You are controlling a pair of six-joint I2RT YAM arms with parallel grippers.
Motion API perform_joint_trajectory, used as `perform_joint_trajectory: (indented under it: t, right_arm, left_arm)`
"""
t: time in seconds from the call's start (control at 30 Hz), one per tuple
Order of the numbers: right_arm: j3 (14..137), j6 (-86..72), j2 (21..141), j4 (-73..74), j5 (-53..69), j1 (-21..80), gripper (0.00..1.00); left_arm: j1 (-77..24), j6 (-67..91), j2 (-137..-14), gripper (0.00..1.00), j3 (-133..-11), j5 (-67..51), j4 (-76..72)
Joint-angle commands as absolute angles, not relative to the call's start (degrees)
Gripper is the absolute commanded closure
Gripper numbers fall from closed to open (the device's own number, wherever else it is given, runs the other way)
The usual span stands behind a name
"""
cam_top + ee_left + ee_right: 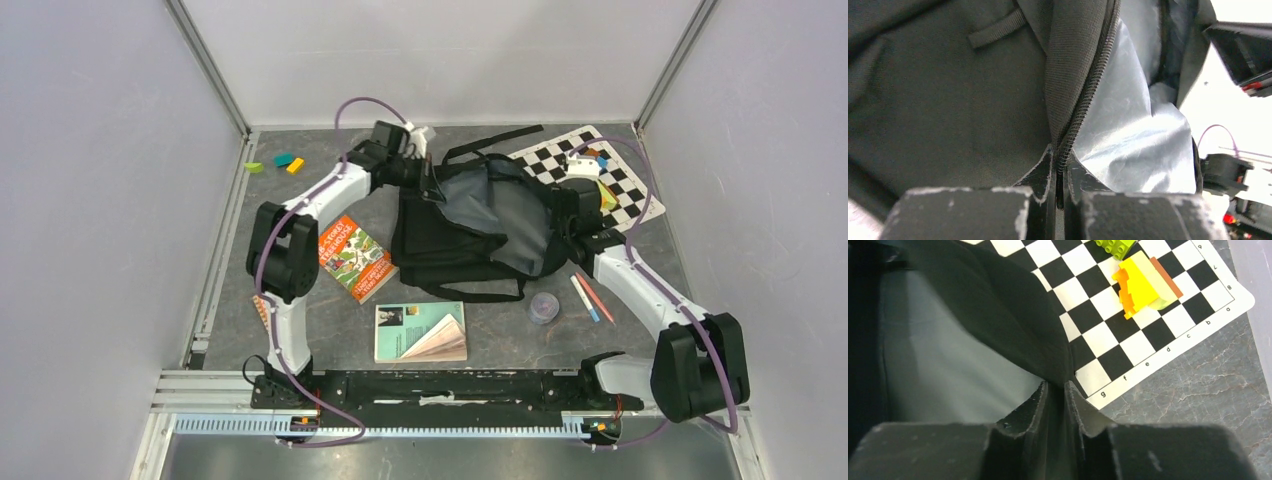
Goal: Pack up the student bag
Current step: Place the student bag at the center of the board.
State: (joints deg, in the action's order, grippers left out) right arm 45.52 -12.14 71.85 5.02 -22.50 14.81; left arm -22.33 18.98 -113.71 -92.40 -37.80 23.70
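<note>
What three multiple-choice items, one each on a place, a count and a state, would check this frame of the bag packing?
1. Where does the checkered mat lie?
A. Near left, by the arm bases
B. Far right, beside the student bag
C. Inside the bag

2. How many books lie on the table?
A. One
B. Two
C. Four

3. How is the bag's main opening?
A. Zipped shut
B. Covered by a book
C. Open, pale lining showing

Answers:
1 B: the top view shows the mat at the far right corner, next to the bag.
2 B: an orange book and a teal book lie in front of the bag.
3 C: grey lining shows in the gaping opening, and the left gripper is pinched on its zipper edge.
</note>
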Motion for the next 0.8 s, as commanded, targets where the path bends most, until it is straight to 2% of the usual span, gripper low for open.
perform_joint_trajectory:
  t: [0.0,0.07,0.2,0.33,0.57,0.77]
  right_arm:
    - [45.9,-12.1,70.7,3.8,-19.0,13.5,0.70]
    - [46.7,-10.8,69.6,5.7,-18.3,13.0,0.51]
    - [48.9,-8.1,67.1,9.7,-15.8,12.1,0.28]
    - [49.5,-7.0,64.1,11.6,-10.8,12.1,0.18]
    - [50.3,-5.7,59.2,15.2,3.3,12.1,0.04]
    - [45.0,-12.4,52.5,15.0,18.0,12.9,0.02]
  left_arm:
    - [-26.2,12.5,-116.9,0.98,-93.6,-30.4,25.6]
    - [-26.3,12.0,-116.1,0.97,-92.5,-22.9,26.2]
    - [-26.3,10.6,-111.8,0.73,-87.5,-17.3,22.6]
    - [-26.3,11.3,-107.3,0.42,-84.6,-17.2,19.9]
    - [-26.3,13.5,-94.9,0.01,-78.8,-11.7,16.0]
    - [-26.5,19.2,-76.9,0.00,-65.6,-8.7,15.0]
